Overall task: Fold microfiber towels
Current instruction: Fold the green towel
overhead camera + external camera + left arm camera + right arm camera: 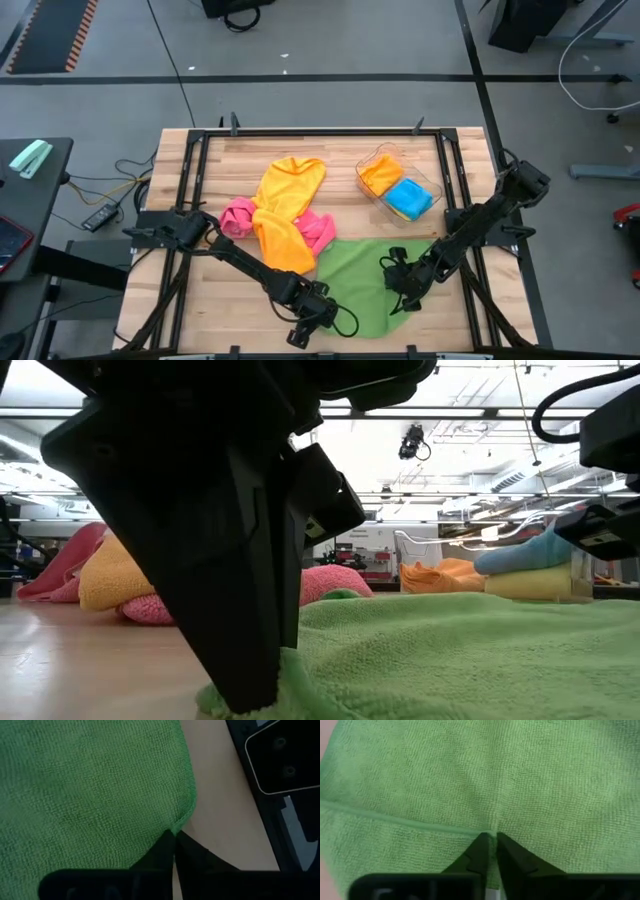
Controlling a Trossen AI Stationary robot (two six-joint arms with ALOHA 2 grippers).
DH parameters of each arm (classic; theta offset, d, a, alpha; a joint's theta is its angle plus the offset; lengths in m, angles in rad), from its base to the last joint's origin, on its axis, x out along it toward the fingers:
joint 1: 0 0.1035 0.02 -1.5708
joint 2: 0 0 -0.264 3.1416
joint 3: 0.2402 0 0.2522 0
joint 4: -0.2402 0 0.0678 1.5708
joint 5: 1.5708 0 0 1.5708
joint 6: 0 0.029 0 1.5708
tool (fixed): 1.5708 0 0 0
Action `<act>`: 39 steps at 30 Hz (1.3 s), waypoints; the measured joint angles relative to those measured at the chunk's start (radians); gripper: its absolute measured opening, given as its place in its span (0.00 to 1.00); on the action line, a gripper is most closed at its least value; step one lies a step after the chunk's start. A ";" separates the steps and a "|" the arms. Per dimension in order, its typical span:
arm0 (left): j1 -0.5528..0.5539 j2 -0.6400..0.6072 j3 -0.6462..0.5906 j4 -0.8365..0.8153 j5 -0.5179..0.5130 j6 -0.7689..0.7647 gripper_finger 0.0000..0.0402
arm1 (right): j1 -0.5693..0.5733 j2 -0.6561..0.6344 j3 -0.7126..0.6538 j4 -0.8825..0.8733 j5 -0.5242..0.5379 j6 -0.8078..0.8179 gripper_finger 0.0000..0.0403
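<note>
A green microfiber towel [362, 275] lies spread on the near middle of the wooden table. My left gripper [320, 318] is shut at its near left part, and shows big and dark in the low view [250, 695]. My right gripper [399, 298] is shut at the towel's near right part. Farther back, an orange-yellow towel [285, 215] lies draped over a pink towel [322, 232]. A clear tray [372, 168] at the far right holds an orange towel [380, 172] and a blue towel [408, 198]. My left gripper pinches the green towel's hemmed edge [180, 822] between its two fingertips, where the hem bends. The fingers slant down from above. The cloth around them lies flat on the table. One layer or several, I cannot tell. My right gripper pinches the green towel at a hem line [485, 831] that runs across the cloth, between its two fingertips. The fingers slant steeply down onto it. More green cloth lies flat beyond the hem, and the towel rests on the table.
A black frame [300, 132] borders the table, with bare wood left of the green towel [230, 300]. Beside the table at the far left stands a dark side table [40, 170]. Cables lie on the floor.
</note>
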 joint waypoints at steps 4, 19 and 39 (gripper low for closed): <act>0.000 0.000 0.000 -0.003 -0.005 -0.001 0.06 | 0.000 -0.006 0.001 -0.006 -0.022 0.003 0.03; 0.006 0.001 0.000 -0.006 0.008 -0.077 0.05 | 0.008 -0.054 0.033 -0.094 -0.055 0.065 0.04; 0.006 0.001 -0.001 -0.006 0.009 -0.078 0.03 | 0.010 -0.054 0.039 -0.138 -0.092 0.077 0.21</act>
